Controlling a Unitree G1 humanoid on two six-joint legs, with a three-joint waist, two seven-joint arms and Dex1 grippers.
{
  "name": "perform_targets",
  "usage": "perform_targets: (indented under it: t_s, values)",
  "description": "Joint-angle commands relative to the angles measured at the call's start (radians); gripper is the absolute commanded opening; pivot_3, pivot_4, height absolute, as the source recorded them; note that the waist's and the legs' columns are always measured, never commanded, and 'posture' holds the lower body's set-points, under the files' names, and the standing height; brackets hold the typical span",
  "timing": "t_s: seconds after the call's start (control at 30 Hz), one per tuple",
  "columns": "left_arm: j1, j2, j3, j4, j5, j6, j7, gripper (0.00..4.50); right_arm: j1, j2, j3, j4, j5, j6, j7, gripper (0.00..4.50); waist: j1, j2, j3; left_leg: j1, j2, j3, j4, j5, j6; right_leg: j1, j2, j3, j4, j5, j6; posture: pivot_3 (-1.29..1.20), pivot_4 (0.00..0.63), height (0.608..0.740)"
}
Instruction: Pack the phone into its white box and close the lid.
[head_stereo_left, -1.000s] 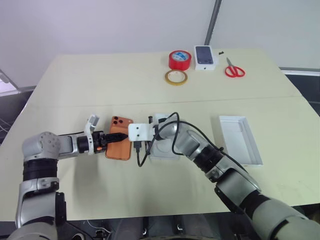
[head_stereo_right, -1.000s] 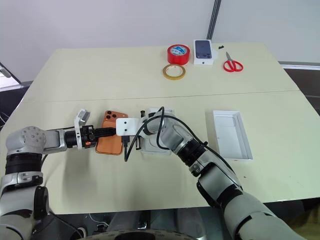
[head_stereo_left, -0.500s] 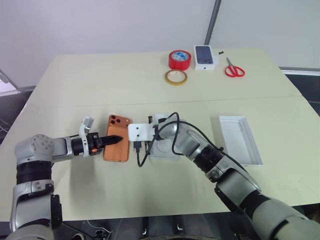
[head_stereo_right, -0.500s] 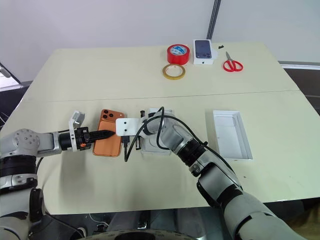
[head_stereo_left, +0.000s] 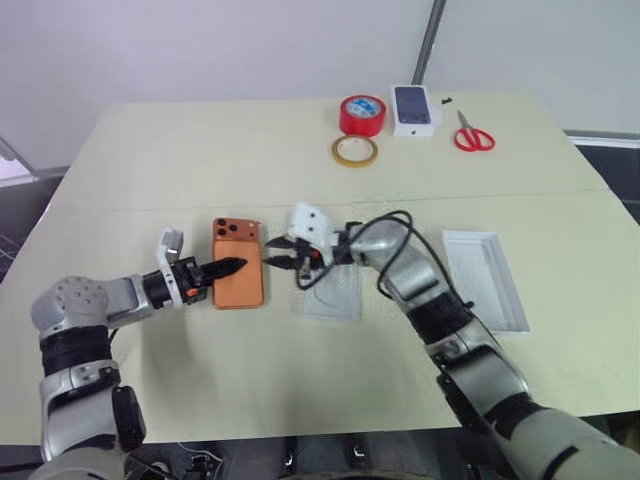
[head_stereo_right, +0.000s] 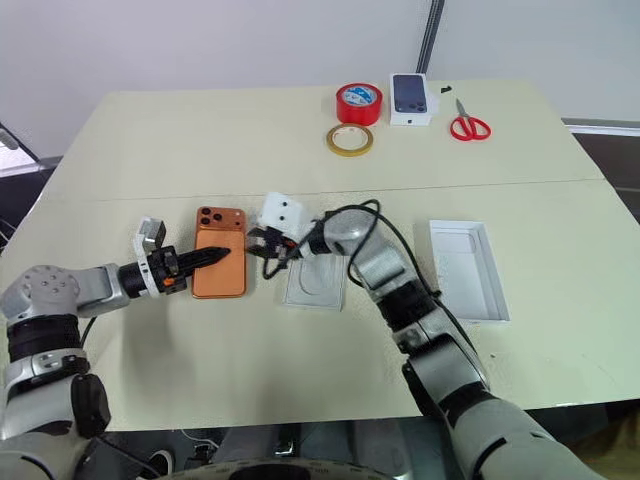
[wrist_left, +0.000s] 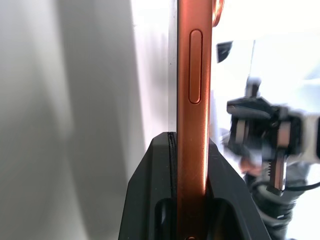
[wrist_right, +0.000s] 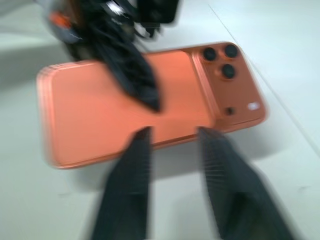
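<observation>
You're looking at a pale cream table (head_stereo_left: 150, 160) against a plain light wall. Your left end effector (head_stereo_left: 232, 266) is clenched on the phone (head_stereo_left: 238, 276), one finger across its orange back and the other under it; the left wrist view shows the thin orange edge pinched between the two black fingers (wrist_left: 150, 200). The phone lies camera bump toward the far side. Your right end effector (head_stereo_left: 280, 252) sits just beside the phone's right edge with its fingers parted, gripping nothing. Beneath that arm lies a flat white insert (head_stereo_left: 335, 295). The white box (head_stereo_left: 485, 280) sits well apart to the right. At the far edge you have red tape (head_stereo_left: 362, 115), a tan tape ring (head_stereo_left: 354, 151), a small printed box (head_stereo_left: 415, 108) and scissors (head_stereo_left: 473, 134).
</observation>
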Motion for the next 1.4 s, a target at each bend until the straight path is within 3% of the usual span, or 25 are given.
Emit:
perform_targets:
  t_s: [0.03, 0.17, 0.3, 0.57, 0.7, 1.03, 1.17, 1.4]
  values:
    - [0.005, -0.03, 0.052, -0.071, -0.044, -0.015, 0.035, 0.0, 0.083, -0.093, -0.04, -0.195, 0.1, 0.034, 0.089, 2.86, 0.003, -0.001, 0.0, 0.0, 0.0, 0.0, 0.0, 0.0, 0.0, 0.0, 0.0, 0.0, 0.0, 0.0, 0.0, 0.0, 0.15, 0.74]
    - [0.014, -0.047, 0.058, -0.093, -0.045, -0.046, 0.056, 0.0, 0.208, -0.227, -0.046, -0.343, 0.135, 0.002, 0.144, 2.86, 0.002, -0.002, 0.001, -0.001, 0.0, 0.0, 0.0, -0.001, 0.002, -0.001, 0.0, 0.0, -0.002, 0.0, 0.0, 0.0, 0.15, 0.74]
    - [0.021, -0.044, 0.035, -0.111, -0.055, -0.044, 0.047, 0.0, 0.305, -0.331, -0.015, -0.356, 0.043, -0.108, 0.111, 2.86, 0.002, -0.003, 0.002, 0.001, 0.0, 0.0, -0.001, -0.002, 0.003, 0.0, 0.0, 0.0, -0.001, 0.0, 0.0, 0.0, 0.15, 0.74]
    - [0.017, -0.045, 0.002, -0.11, -0.061, -0.057, 0.036, 0.0, 0.327, -0.338, 0.003, -0.329, -0.015, -0.187, 0.036, 2.86, 0.006, -0.005, 0.004, 0.002, 0.0, 0.0, 0.0, -0.001, 0.002, 0.001, 0.0, 0.0, 0.0, 0.0, 0.0, 0.0, 0.15, 0.74]
    - [0.019, -0.038, -0.004, -0.11, -0.066, -0.055, 0.029, 0.0, 0.338, -0.353, 0.012, -0.327, -0.034, -0.201, 0.029, 1.09, 0.022, -0.005, 0.004, 0.002, 0.0, 0.0, 0.0, 0.0, 0.0, 0.001, 0.0, 0.0, 0.0, 0.0, 0.0, 0.0, 0.15, 0.74]
    - [0.028, -0.026, -0.018, -0.119, -0.065, -0.059, 0.019, 0.0, 0.359, -0.355, 0.029, -0.321, -0.04, -0.214, 0.025, 1.09, 0.023, -0.005, 0.004, 0.001, 0.0, 0.0, 0.0, 0.0, 0.0, 0.001, 0.0, 0.0, -0.001, 0.0, 0.0, 0.0, 0.15, 0.74]
    - [0.024, -0.027, -0.016, -0.12, -0.071, -0.053, 0.022, 0.0, 0.353, -0.363, 0.042, -0.305, -0.069, -0.231, 0.017, 0.03, 0.023, -0.005, 0.004, 0.002, 0.0, 0.0, 0.0, 0.0, 0.0, 0.001, 0.0, 0.0, 0.0, 0.0, 0.0, 0.0, 0.15, 0.74]
    - [0.004, -0.032, -0.005, -0.118, -0.09, -0.05, 0.035, 0.0, 0.383, -0.397, 0.011, -0.359, -0.035, -0.209, 0.04, 0.03, 0.024, -0.005, 0.004, 0.002, 0.0, 0.0, 0.0, 0.0, 0.0, 0.001, 0.0, 0.0, 0.0, 0.0, 0.0, 0.0, 0.15, 0.74]
